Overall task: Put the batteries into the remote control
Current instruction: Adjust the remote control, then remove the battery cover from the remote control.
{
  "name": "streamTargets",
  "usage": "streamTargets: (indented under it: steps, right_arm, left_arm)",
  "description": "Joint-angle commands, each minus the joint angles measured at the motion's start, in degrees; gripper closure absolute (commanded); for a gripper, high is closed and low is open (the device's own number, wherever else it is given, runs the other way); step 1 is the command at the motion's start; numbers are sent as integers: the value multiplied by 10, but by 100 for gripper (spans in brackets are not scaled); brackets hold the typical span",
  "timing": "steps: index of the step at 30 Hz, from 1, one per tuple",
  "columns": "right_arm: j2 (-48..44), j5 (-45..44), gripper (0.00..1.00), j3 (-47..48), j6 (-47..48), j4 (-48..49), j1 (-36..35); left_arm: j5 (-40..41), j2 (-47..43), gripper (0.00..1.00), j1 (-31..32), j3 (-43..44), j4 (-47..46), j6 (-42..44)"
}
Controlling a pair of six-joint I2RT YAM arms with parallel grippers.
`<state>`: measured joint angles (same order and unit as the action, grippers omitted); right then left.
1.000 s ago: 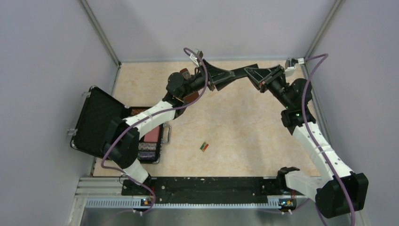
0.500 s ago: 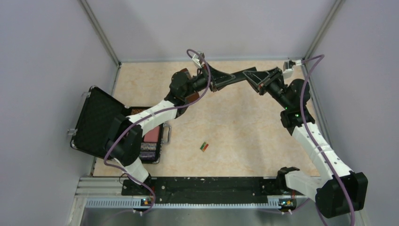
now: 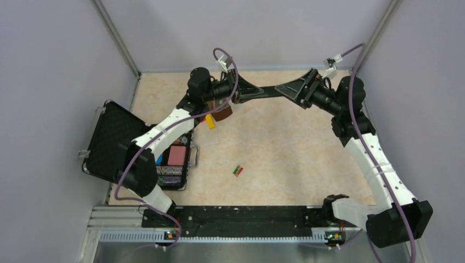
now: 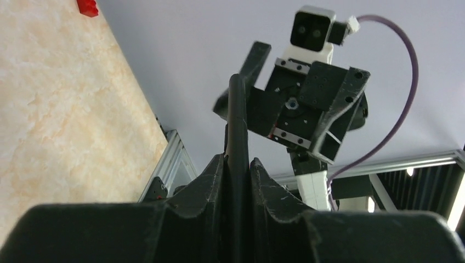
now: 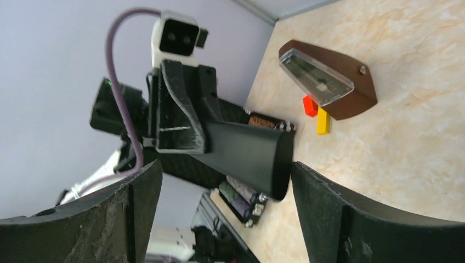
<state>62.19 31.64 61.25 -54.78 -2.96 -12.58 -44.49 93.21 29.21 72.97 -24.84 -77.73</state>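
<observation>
Black fingers of the left gripper [image 4: 237, 161] are clamped on the slim flat black remote control [image 4: 236, 109], held off the table. Its far end sits between the wide-apart fingers of the right gripper [image 5: 225, 175]. The tiny green-and-red striped batteries [image 3: 238, 170] lie close together on the beige marbled tabletop [image 3: 285, 148].

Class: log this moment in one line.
left claw: shut on remote control | right claw: open at its far end | batteries: on table

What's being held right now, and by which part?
The left gripper clamps the slim flat black remote control by one end. The right gripper, open around its other end, holds nothing.
</observation>
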Motion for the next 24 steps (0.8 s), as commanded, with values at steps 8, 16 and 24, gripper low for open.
streamTargets:
  steps: [8, 16, 24]
  right_arm:
    - [84, 201, 28, 49, 76, 24, 1]
    - [98, 221, 33, 17, 24, 109, -4]
    - [98, 231, 37, -32, -44, 204, -15]
  left_arm:
    - [-150, -60, 100, -27, 55, 84, 18]
    - [-158, -57, 100, -27, 54, 30, -34]
    - [-167, -48, 100, -27, 55, -34, -83]
